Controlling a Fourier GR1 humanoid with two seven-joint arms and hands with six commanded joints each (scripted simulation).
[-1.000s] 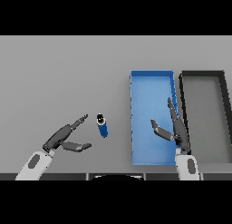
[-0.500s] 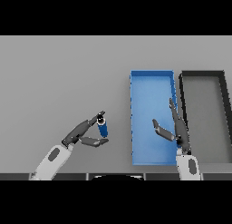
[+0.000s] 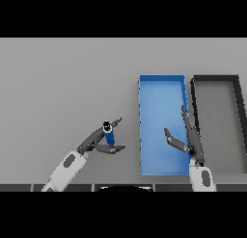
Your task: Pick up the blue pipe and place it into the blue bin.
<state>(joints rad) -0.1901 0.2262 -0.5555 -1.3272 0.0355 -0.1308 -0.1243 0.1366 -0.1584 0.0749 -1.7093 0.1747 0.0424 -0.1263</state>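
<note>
The blue pipe [image 3: 109, 136] stands on the grey table [image 3: 62, 83], left of the blue bin [image 3: 161, 83], with the left hand [image 3: 99, 140] closing fingers and thumb around it; lifting and binning remain; the right hand [image 3: 185, 138] hovers open over the bin; a dark bin [image 3: 214, 79] adjoins.

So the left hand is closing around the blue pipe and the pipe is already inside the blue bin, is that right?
Not quite. The left hand is closing around the blue pipe, but the head view shows the pipe on the grey table, to the left of the blue bin, not inside it.
</note>
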